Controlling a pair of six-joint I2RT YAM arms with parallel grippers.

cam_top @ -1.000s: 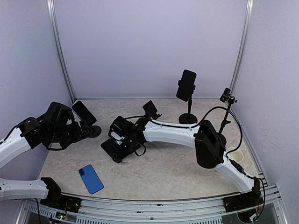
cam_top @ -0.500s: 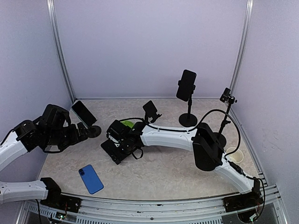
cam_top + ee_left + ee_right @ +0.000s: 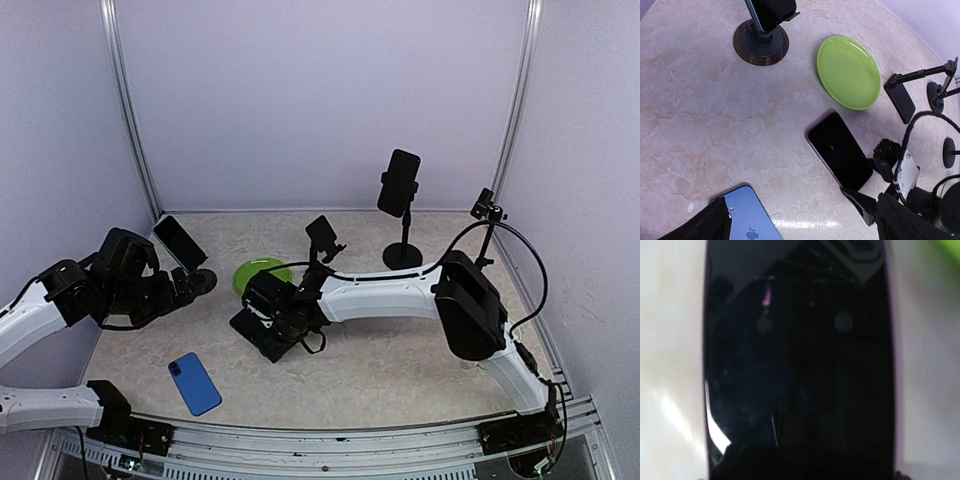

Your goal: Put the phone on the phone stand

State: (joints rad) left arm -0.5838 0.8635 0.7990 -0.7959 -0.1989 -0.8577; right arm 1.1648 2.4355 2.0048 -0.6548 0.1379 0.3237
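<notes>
A black phone point(image 3: 258, 328) point(image 3: 839, 155) lies flat, screen up, on the marble table and fills the right wrist view point(image 3: 797, 365). My right gripper point(image 3: 284, 320) point(image 3: 871, 180) is low over its right end, jaws either side of that end; contact is not visible. An empty phone stand point(image 3: 322, 236) point(image 3: 901, 98) stands just behind it. My left gripper point(image 3: 186, 286) hovers open at the left with nothing in it; its fingertips point(image 3: 707, 225) frame the bottom of the left wrist view.
A green plate point(image 3: 260, 272) point(image 3: 849, 72) lies behind the black phone. A blue phone point(image 3: 195, 383) point(image 3: 749, 220) lies face down near the front. Stands holding phones are at the left point(image 3: 180, 243) and back point(image 3: 400, 183). A thin stand point(image 3: 486, 210) is at the right.
My right gripper has shifted right and toward the front, dragging the black phone slightly and uncovering the green plate. The left arm has barely moved.
</notes>
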